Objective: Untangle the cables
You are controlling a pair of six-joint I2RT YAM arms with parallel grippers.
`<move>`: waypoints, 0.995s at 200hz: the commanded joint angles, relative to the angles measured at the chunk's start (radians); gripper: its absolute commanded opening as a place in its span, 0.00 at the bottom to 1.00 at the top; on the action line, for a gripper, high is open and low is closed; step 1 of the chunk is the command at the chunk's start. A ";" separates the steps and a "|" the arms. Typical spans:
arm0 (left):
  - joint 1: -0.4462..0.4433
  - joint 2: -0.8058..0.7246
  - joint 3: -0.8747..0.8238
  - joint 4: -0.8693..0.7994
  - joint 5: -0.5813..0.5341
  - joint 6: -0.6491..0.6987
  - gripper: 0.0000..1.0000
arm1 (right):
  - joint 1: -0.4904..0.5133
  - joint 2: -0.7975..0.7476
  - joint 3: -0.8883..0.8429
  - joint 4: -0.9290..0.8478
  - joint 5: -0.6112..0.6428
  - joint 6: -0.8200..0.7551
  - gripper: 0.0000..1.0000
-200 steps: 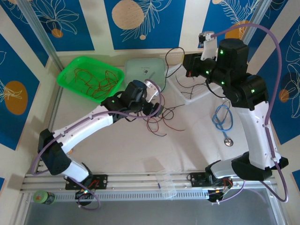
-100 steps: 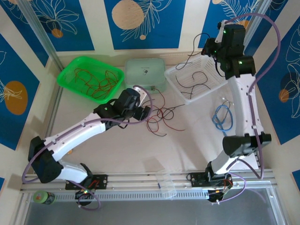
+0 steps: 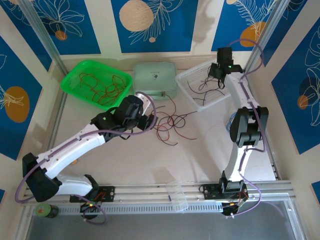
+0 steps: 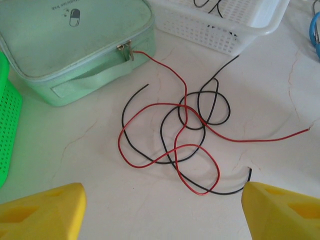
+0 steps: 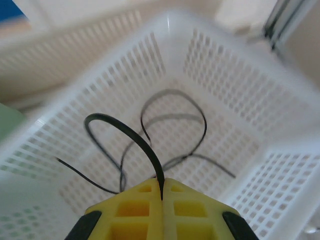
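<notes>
Red and black cables [image 4: 185,107] cross on a cream table [image 4: 280,90]. Upper left, a mint-green case [image 4: 70,40]; upper right, a white perforated basket [image 4: 220,35]. Yellow fingertips [image 4: 42,210] at bottom. From above, a bright green tray [image 3: 70,80] and blue walls [image 3: 155,25] patterned with pale leaves.

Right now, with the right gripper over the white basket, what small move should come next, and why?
Probably open the right gripper. Its jaws are shut on a black cable directly above the white basket, where other black strands already lie, so releasing should drop it in with them.
</notes>
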 commanded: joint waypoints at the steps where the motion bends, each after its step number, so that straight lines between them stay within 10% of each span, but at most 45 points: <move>1: 0.003 0.000 0.047 -0.058 0.024 -0.023 0.80 | -0.002 0.054 -0.004 -0.012 -0.016 0.062 0.00; 35: 0.005 0.022 0.066 -0.085 0.028 -0.042 0.79 | 0.002 0.148 0.081 -0.126 -0.065 0.075 0.33; 130: 0.006 0.208 0.137 -0.140 0.075 -0.156 0.78 | 0.039 -0.061 0.029 -0.178 -0.014 0.051 0.75; 199: 0.022 0.546 0.257 -0.167 0.152 -0.283 0.70 | 0.124 -0.412 -0.227 -0.166 -0.044 0.087 0.83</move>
